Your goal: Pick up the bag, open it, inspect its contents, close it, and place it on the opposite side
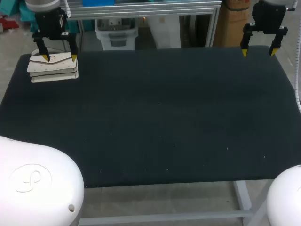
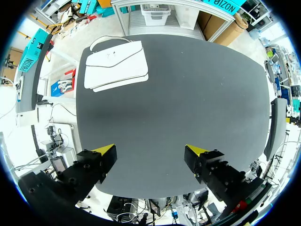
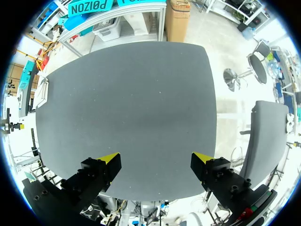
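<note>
A flat white bag (image 1: 53,67) with a thin handle lies closed on the far left corner of the dark table (image 1: 160,117). My left gripper (image 1: 59,57) hangs above the table, short of the bag and to its right, open and holding nothing. In the left wrist view the bag (image 2: 116,66) lies well ahead of the left gripper (image 2: 154,153), whose fingers stand wide apart. My right gripper (image 1: 258,52) hovers over the right part of the table, open and empty. From the right wrist view only a sliver of the bag (image 3: 43,92) shows at the table's far side, a long way from the right gripper (image 3: 156,157).
The dark tabletop (image 2: 178,103) carries nothing but the bag. Its front edge (image 1: 164,181) runs above the metal frame. The white arm bases sit at both near corners.
</note>
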You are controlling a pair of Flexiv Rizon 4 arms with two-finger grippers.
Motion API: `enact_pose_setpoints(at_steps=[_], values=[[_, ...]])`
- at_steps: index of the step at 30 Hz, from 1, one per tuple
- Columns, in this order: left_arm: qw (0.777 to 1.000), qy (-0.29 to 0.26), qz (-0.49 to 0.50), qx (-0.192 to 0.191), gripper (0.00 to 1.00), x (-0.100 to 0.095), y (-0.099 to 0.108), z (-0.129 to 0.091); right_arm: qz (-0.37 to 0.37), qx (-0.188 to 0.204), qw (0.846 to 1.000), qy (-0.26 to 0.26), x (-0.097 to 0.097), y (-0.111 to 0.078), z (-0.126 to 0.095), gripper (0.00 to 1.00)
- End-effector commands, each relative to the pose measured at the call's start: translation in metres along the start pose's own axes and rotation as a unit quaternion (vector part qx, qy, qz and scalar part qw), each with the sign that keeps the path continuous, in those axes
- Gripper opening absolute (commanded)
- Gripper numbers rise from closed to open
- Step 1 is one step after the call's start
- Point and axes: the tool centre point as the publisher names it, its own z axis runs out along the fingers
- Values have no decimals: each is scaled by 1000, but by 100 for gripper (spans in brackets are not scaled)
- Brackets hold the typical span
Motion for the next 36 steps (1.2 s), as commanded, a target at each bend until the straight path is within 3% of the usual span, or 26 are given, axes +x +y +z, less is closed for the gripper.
enact_pose_setpoints(at_steps=[1, 23, 29, 31, 36], values=[[1000, -1, 0, 0, 100, 0, 0, 0, 0, 1, 1000, -1, 1, 0, -1, 100], [1000, 4, -3, -5, 100, 0, -1, 1, 0, 1, 1000, -1, 1, 0, -1, 100], [995, 89, 12, -52, 100, -23, -8, 0, -95, 2, 995, 24, 18, -4, 10, 100], [990, 119, 23, -68, 100, -35, -11, 3, -138, -6, 990, 9, 27, -5, 18, 100], [979, 181, 27, -93, 100, -64, -25, 11, -272, -15, 962, 1, 50, -12, 35, 100]])
